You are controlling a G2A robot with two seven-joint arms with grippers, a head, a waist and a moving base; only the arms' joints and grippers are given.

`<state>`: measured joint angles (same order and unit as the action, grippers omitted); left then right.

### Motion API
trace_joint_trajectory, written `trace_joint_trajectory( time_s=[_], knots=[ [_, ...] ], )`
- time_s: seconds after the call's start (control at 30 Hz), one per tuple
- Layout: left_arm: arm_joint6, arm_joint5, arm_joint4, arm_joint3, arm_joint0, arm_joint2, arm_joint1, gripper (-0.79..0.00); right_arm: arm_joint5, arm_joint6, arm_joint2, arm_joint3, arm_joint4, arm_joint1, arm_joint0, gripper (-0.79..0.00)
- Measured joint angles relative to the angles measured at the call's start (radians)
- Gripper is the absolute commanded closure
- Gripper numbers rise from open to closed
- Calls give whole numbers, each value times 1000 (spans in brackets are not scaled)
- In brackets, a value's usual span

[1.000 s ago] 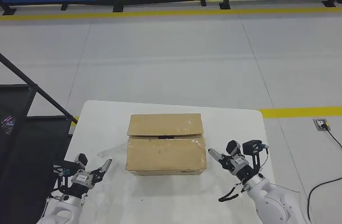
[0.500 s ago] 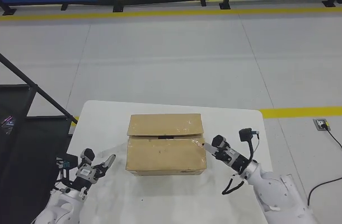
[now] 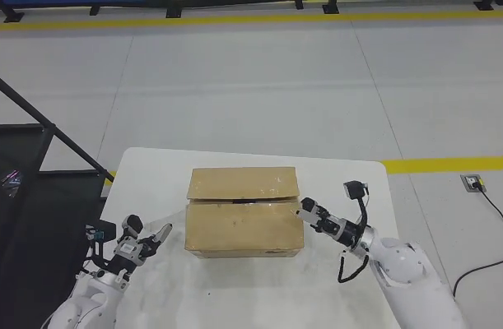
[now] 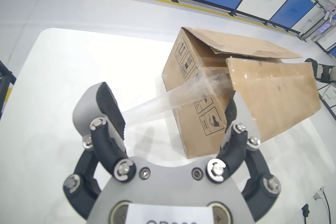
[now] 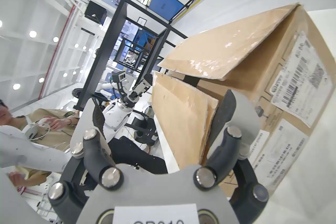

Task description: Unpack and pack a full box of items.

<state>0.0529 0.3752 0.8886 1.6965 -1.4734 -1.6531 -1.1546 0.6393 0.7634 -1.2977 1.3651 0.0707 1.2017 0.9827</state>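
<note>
Pale grey floor w/ yellow lines, a black frame off to one side, blue & white panels along the far wall. On it stands a white table (image 3: 152,185) w/ rounded corners. The cardboard box (image 3: 244,215) sits mid-table, long side across the robot's front. Both long flaps are down but not flat: the near flap (image 5: 181,117) gapes a little where it meets the far one. A clear tape strip (image 4: 183,93) trails off the box's left end.

Step in hand, by the look of it: start of unpacking, i.e. getting the lid open. No items are out on the table.

- R gripper (image 5: 162,109) is at the box's right end, claw wide, w/ the near flap's end edge btwn its fingers but not pinched.
- L gripper (image 4: 168,96) hangs just off the box's left end, claw wide too. The loose tape runs btwn its fingers and prob. touches one pad (image 4: 110,104).

Next move prob. calls for the R gripper to pinch the flap edge and swing it up & back toward the robot. The L gripper would take the flap's other end or clear the tape, so the tape doesn't drag the box.
</note>
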Motion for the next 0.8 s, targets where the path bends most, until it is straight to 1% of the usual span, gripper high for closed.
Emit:
trace_joint_trajectory(
  time_s=[0.17, 0.27, 0.3, 0.37, 0.47, 0.57, 0.67, 0.8],
  knots=[
    [-17, 4, -5, 4, -4, -1, 0, -785, 89, 145, -5, -24, 184, -9, -14, -785],
    [-28, 1, -17, 13, -9, -3, -1, -785, 135, 251, -19, -24, 297, -18, -12, -785],
    [-35, 2, -18, 20, -13, -4, -1, -785, 141, 280, -23, -14, 329, -23, -7, -785],
    [-38, 18, -33, 35, -25, -2, -2, -785, 124, 298, -23, 30, 349, -34, 11, -785],
    [-20, 48, -54, 61, -37, -15, 1, -785, 118, 299, -27, 92, 317, -54, 41, -785],
    [-24, 72, -42, 93, -51, -28, 3, -785, 135, 283, -23, 147, 273, -77, 76, -785],
    [-26, 115, -52, 109, -65, -39, 6, -785, 158, 260, -4, 192, 212, -101, 107, -785],
    [-14, 163, -18, 128, -76, -44, 10, -785, 178, 240, 30, 229, 130, -133, 131, -785]
  ],
)
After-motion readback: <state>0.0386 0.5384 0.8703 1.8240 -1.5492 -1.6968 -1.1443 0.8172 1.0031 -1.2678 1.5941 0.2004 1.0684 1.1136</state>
